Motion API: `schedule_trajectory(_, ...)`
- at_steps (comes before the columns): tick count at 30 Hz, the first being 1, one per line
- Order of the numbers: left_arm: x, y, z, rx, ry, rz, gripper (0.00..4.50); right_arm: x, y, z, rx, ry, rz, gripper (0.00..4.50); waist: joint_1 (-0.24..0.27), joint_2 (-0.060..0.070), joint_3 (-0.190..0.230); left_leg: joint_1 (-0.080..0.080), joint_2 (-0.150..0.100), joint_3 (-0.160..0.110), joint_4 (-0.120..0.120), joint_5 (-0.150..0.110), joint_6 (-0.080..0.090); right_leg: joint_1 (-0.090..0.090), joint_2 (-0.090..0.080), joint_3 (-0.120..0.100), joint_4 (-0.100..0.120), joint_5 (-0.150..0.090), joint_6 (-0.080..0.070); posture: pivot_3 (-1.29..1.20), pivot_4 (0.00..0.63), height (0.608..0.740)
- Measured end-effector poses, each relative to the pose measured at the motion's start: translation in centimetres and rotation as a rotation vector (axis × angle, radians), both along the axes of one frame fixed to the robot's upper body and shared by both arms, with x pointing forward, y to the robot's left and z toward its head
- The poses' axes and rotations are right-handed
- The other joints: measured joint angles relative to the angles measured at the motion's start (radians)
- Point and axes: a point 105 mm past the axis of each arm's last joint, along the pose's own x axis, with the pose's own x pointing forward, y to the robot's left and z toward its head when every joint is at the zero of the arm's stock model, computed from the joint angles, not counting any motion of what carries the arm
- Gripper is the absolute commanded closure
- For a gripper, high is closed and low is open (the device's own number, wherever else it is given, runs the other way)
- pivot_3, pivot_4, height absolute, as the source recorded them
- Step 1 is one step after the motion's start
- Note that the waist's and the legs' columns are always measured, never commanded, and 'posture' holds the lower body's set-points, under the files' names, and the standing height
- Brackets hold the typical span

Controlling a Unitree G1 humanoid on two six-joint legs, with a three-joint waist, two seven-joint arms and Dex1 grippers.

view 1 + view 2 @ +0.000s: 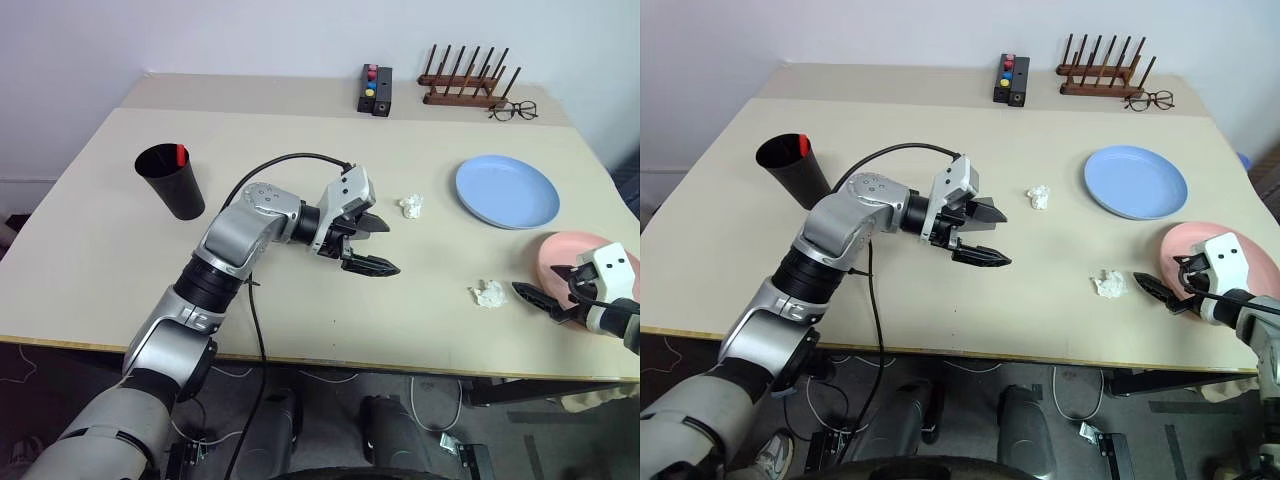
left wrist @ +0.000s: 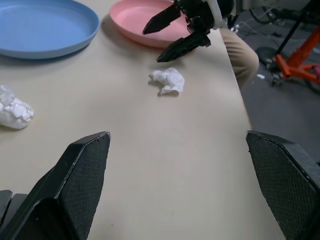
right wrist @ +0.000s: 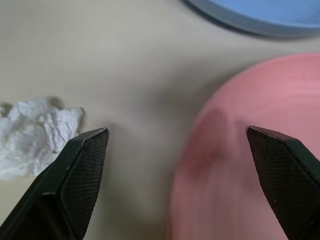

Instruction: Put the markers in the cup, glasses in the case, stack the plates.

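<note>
Right claw (image 1: 548, 296) open, fingers spread wide, nothing between them; it sits low at the near-left rim of the pink plate (image 1: 562, 254), one finger over the table (image 1: 100, 240), the other over the plate's edge in the right wrist view. Blue plate (image 1: 507, 191) lies just beyond the pink one, apart from it, farther out from this claw. Judgement: both plates look like light, stiff, smooth moulded ware, shallow with a thin raised lip; likely slippery, so the sensible hold is a pinch across the rim, one finger under the lip, one on top, then lift level. A crumpled white paper wad (image 1: 489, 293) lies just beside the right claw on its inner side; a second wad (image 1: 411, 206) lies ahead of the left claw (image 1: 371, 245), which hangs open and empty above mid-table. Black cup (image 1: 171, 181) stands well behind the left claw toward the table's far-left side, a red marker tip (image 1: 180, 155) showing at its rim. No brands, labels or legible writing visible anywhere.
</note>
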Motion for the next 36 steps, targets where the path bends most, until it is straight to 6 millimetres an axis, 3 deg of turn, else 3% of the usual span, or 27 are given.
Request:
schedule_trajectory(3, -0.1, 0.0, -0.1, 0.011, -0.003, -0.006, 0.0, 0.1, -0.1, -0.3, -0.001, 0.003, -0.011, 0.84, -0.001, 0.0, 0.0, 0.0, 0.0, 0.0, 0.0, 0.0, 0.0, 0.0, 0.0, 0.0, 0.0, 0.0, 0.0, 0.0, 0.15, 0.74)
schedule_trajectory(10, -0.1, 0.0, -0.1, 0.015, -0.007, -0.013, 0.0, 0.4, -0.2, 0.0, -0.017, -0.019, -0.021, 4.41, -0.001, 0.0, 0.0, 0.0, 0.0, 0.0, 0.0, 0.0, 0.0, 0.0, 0.0, 0.0, 0.0, 0.0, 0.0, 0.0, 0.15, 0.74)
schedule_trajectory(18, -0.1, -0.1, -0.1, 0.013, -0.009, -0.012, 0.0, 1.3, -0.3, 1.1, -0.108, -0.095, -0.026, 4.47, -0.004, 0.0, 0.0, 0.0, 0.0, 0.0, 0.0, 0.0, 0.0, 0.0, 0.0, 0.0, 0.0, 0.0, 0.0, 0.0, 0.15, 0.74)
schedule_trajectory(23, -0.1, -0.3, 0.0, 0.008, -0.01, -0.008, 0.0, 3.0, -0.7, 3.5, -0.215, -0.196, -0.073, 4.47, -0.002, 0.0, 0.0, 0.0, 0.0, 0.0, 0.0, 0.0, 0.0, 0.0, 0.0, 0.0, 0.0, 0.0, 0.0, 0.0, 0.15, 0.74)
schedule_trajectory(26, -0.1, -0.4, 0.0, 0.006, -0.011, -0.005, 0.0, 4.4, -0.7, 5.9, -0.277, -0.27, -0.09, 4.47, -0.004, 0.001, 0.001, 0.0, 0.0, 0.001, 0.0, 0.0, 0.0, 0.0, 0.0, 0.0, 0.0, 0.0, 0.0, 0.0, 0.15, 0.74)
schedule_trajectory(31, 0.1, -0.5, 0.0, 0.0, -0.011, 0.013, 0.0, 7.4, 1.0, 10.2, -0.304, -0.405, -0.036, 4.47, -0.007, 0.001, 0.001, 0.0, 0.0, 0.001, -0.001, 0.0, 0.0, -0.001, 0.0, 0.0, 0.0, 0.0, 0.0, 0.0, 0.15, 0.74)
schedule_trajectory(36, 0.3, -0.5, 0.1, -0.006, -0.011, 0.035, 0.0, 10.5, 3.6, 10.2, -0.3, -0.44, 0.06, 4.47, -0.011, 0.001, 0.001, 0.0, 0.0, 0.001, -0.001, 0.0, 0.0, 0.0, 0.0, 0.0, -0.001, 0.0, 0.001, 0.0, 0.15, 0.74)
